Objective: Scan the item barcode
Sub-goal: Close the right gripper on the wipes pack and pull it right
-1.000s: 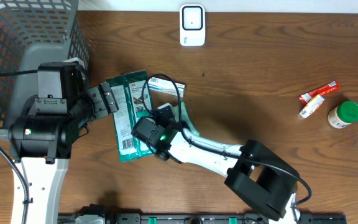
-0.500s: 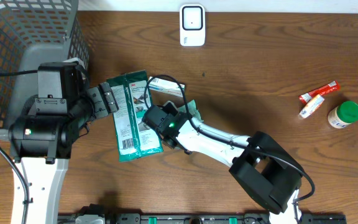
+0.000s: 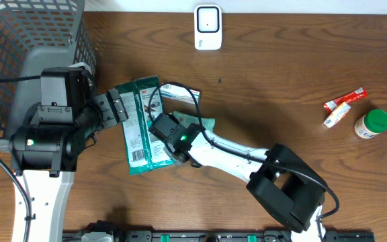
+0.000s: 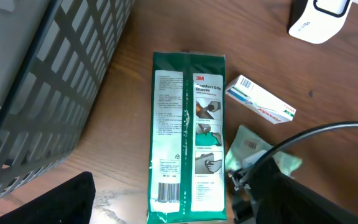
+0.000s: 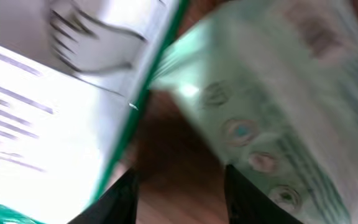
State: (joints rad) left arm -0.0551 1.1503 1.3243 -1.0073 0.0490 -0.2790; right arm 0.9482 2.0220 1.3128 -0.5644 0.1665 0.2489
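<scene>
Packet flat on table, just beside glove pack | your right claw at their seam, jaws apart, empty | your left claw spread wide, empty

The overhead view is bright, even and sharp, with only faint soft shadows on the brown counter. The left wrist view is clear too, the green packet in focus, and a pale sheen lies on the wood beside the basket. The right wrist view is badly blurred, its white print washed out by glare.
</scene>
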